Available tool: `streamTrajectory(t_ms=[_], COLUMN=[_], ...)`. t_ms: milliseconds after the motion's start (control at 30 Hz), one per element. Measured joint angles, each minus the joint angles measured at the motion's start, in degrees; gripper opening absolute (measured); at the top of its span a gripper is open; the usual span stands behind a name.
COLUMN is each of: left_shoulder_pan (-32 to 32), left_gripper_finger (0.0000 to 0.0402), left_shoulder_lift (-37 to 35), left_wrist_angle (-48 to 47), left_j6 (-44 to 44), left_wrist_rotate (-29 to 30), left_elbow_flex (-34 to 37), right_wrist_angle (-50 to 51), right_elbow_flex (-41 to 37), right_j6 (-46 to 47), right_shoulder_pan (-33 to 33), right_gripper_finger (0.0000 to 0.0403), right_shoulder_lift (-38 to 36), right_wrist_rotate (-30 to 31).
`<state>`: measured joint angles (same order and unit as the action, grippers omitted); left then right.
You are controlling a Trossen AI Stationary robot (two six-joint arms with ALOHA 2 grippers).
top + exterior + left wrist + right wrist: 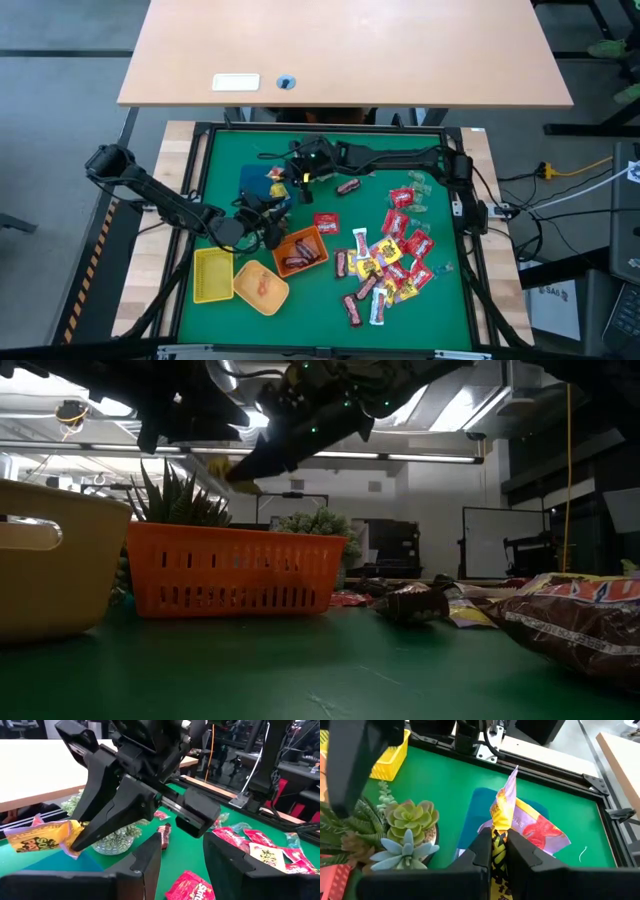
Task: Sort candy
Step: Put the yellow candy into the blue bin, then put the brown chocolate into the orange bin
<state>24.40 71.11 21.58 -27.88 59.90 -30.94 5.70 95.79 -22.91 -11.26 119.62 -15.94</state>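
The right pincer point(496, 851), clenched on only the tail of a yellow candy packet point(501, 817) above the succulent pot point(405, 832), may let it slip into the plants, while the left pincer point(182, 862) waits released nearby.

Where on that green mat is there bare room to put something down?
Bare green mat shows along the far edge between the plants and the right corner, and in the near right corner. The candy pile crowds the right middle; the trays crowd the near left.
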Motion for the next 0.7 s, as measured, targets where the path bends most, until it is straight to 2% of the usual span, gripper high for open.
streamTrajectory(t_ms=[200, 500, 700], left_shoulder_pan=[0.0, 0.9, 2.3], left_gripper_finger=[0.0131, 0.0131, 0.0131], left_shoulder_lift=[0.0, 0.0, 0.0], left_wrist_angle=[0.0, 0.0, 0.0], left_j6=[-0.1, -0.1, -0.1], left_wrist_rotate=[-0.9, -1.1, -1.1], left_elbow_flex=[0.0, 0.0, 0.0], right_wrist_angle=[-1.2, -1.3, 5.0], right_elbow_flex=[0.0, 0.0, 0.0], right_j6=[-0.1, 0.2, 0.3], right_shoulder_pan=[0.0, 0.1, 0.1], right_gripper_finger=[0.0046, 0.0164, 0.0202], right_shoulder_lift=[0.0, 0.0, -1.7], right_wrist_rotate=[-3.1, -2.7, -2.1])
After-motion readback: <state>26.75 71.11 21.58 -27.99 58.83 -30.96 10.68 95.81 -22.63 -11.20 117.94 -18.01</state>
